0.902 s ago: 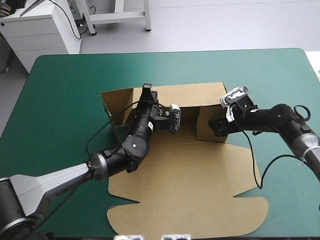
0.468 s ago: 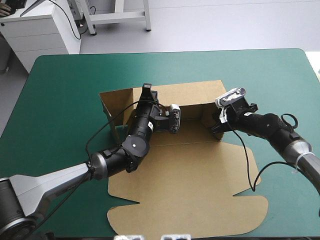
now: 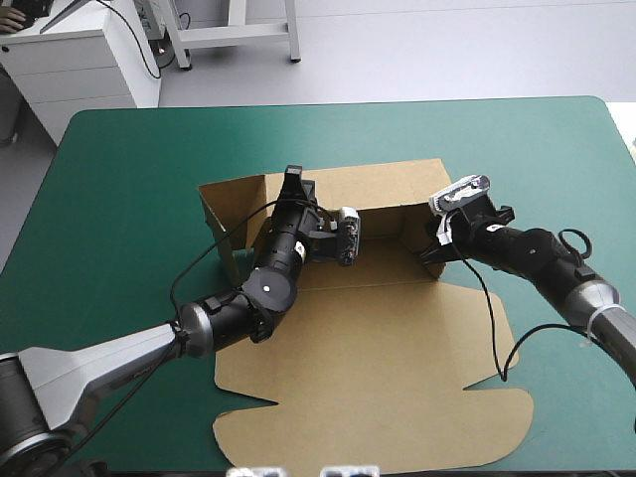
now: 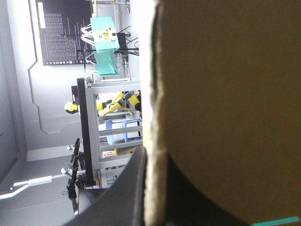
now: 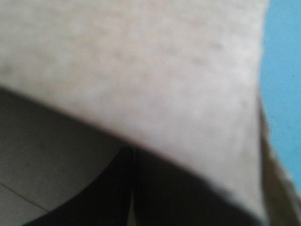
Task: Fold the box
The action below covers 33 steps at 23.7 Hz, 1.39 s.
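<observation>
Box (image 3: 368,328) of brown board lay half-formed in the middle of the teal-green table (image 3: 119,149). Its broad lid panel (image 3: 378,417) was flat and reached close to the near edge, with nothing on it, evidently because the tray walls had to stand first. Beyond the panel, the two arms came in over the sheet from either side.

The right tool (image 3: 428,256), its black fingers (image 5: 103,197) partly open, was set against the near end of the right side wall (image 3: 417,231). This looked meant to prop that flap upright and turned inward. The board hid the fingertips in the right wrist view, so whether any sheet lay between them could not be told.

Farther back, the left tool (image 3: 293,181) pinched the top edge of the back wall (image 3: 397,184). A black finger (image 4: 122,202) showed on each side of the board's edge, which ran up ahead of them. The hold seemed meant to keep the wall standing while the side was worked. At the far left corner the left side wall (image 3: 221,214) stood raised with no tool on it.

Judged from this, the job was at the wall-raising stage, with the tucking not yet done and the lid flat.
</observation>
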Motion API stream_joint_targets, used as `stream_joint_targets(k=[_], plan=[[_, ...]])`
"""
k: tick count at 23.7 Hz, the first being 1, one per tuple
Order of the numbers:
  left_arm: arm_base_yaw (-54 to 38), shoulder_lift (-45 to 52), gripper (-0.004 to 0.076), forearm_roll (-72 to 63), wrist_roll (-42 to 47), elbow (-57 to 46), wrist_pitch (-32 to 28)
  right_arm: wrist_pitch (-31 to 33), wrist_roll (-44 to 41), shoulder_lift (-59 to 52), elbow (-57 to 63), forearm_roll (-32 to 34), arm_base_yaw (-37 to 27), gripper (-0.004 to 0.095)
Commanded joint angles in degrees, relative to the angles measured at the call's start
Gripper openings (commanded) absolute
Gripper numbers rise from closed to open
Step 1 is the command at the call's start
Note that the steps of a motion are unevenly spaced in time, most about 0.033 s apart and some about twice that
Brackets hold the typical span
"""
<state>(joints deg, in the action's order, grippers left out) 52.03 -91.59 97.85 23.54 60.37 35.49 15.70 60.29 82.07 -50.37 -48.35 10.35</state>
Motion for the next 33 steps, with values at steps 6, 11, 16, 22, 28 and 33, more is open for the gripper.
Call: stream_joint_targets(k=[6,11,16,22,28,33], plan=[[0.4,2.4,0.0185,2.2,1.0,1.7,-0.8,1.1,-3.5,-1.3,-0.6,-2.0,0.5,-0.002],[4.7,2.4,0.0204,2.2,0.9,1.7,5.1,-0.3,-4.9,-1.3,-0.8,-2.1,0.5,-0.0018],[12.9,2.4,0.0204,2.2,0.9,1.7,10.4,-0.9,-7.3,-1.2,-3.4,-1.8,0.5,-0.0018],[22.6,2.4,0.0204,2.2,0.9,1.7,20.4,-1.4,-14.4,1.7,-7.1,4.5,0.5,-0.0017],[29.5,2.4,0.0183,-8.9,4.3,1.7,27.8,1.3,-26.8,5.5,-10.1,13.7,0.5,-0.0016],[29.5,4.4,-0.0006,-10.0,5.3,1.7,26.3,5.5,-36.6,5.5,-12.4,24.2,0.5,-0.0016]])
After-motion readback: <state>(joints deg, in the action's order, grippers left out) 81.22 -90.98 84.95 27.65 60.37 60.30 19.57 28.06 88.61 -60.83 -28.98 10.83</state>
